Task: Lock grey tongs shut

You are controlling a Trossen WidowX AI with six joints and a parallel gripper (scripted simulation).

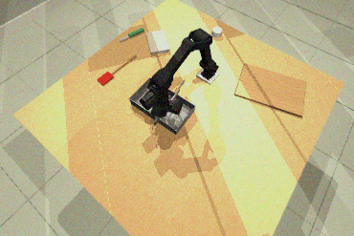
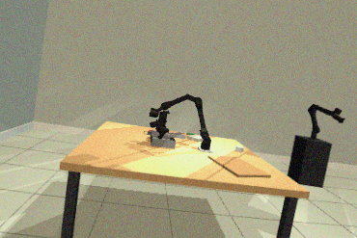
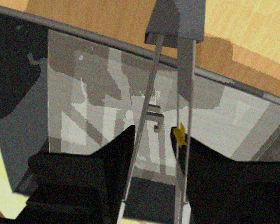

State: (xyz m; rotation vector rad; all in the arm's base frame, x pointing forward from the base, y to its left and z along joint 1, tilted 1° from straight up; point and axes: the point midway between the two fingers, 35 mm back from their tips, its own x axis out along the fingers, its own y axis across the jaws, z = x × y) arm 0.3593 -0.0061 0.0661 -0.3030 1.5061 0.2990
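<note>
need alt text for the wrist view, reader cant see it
Black gripper jaws stand either side of the grey tongs' two arms, partly closed around them over the roasting tin; the tongs' hinge end extends past the tin's rim.

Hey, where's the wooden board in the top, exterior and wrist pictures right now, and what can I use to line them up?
Top: the wooden board is at the right, a little above mid-height.
Exterior: right of centre in the lower half, near the table's front edge.
Wrist: not in it.
Shared landmark: the roasting tin, left of the board in the top and exterior pictures and filling much of the wrist picture.
</note>
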